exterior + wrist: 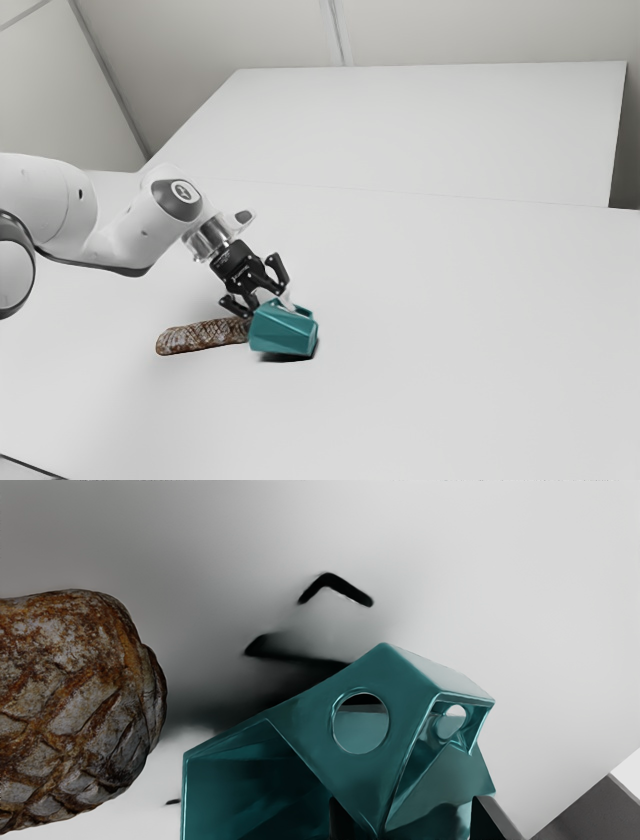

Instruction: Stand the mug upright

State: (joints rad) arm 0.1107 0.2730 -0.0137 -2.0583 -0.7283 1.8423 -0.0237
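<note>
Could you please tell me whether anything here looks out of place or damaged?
Yes: the glossy, faceted teal mug is tipped over rather than standing upright, beside the long, brown, crusty bread loaf on the white table. I see no spill.

Our smooth white arm (125,231) has rounded shells, dark grey trim and 1 dark cap (180,198) bearing a pale round logo; a silvery metal collar (209,239) meets our black, angular, linked gripper (268,303).

Plain room, kind unclear: pale walls (450,30), white table (450,390).
</note>
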